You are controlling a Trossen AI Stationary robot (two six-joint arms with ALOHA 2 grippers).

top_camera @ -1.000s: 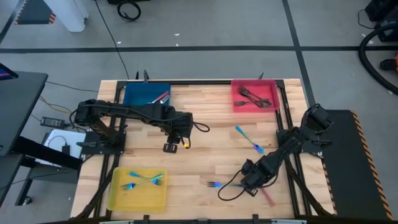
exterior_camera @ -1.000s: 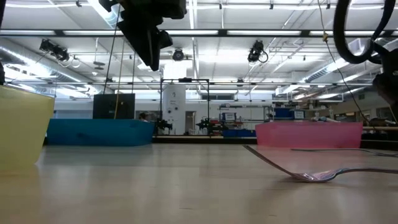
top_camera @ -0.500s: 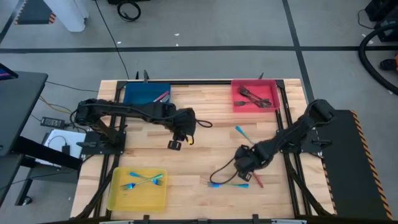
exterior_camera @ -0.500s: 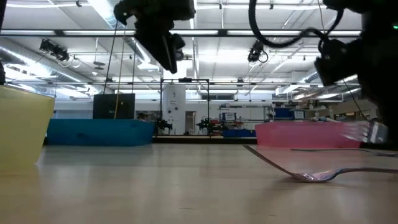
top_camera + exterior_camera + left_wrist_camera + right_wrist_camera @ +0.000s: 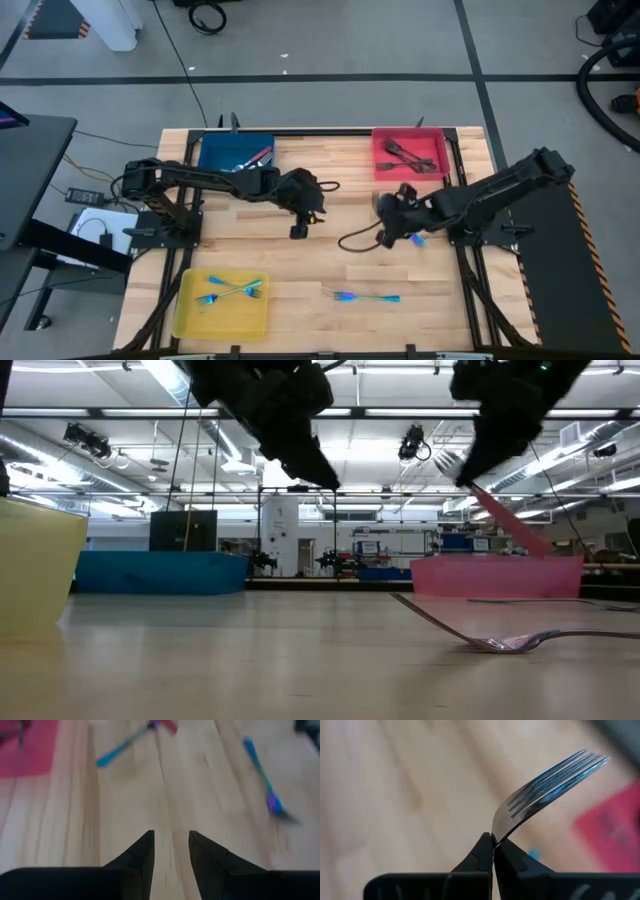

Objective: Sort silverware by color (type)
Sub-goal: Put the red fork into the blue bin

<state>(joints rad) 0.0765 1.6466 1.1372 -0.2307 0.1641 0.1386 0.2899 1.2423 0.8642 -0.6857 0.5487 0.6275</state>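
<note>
Right tool (image 5: 493, 851) pinched on fork (image 5: 547, 782), tines pointing away, red tray (image 5: 410, 155) just ahead; left tool (image 5: 171, 851) part-open, empty.

Right hand (image 5: 493, 851) clamped tight mid-table, left hand (image 5: 170, 851) parted, raised beside it

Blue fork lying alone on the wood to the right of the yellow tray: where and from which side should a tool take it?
Grip the blue fork mid-handle, straight down from above, fingers closing across its width. It lies flat on the table with nothing close beside it, so only its slim sides offer a pinch.
</note>
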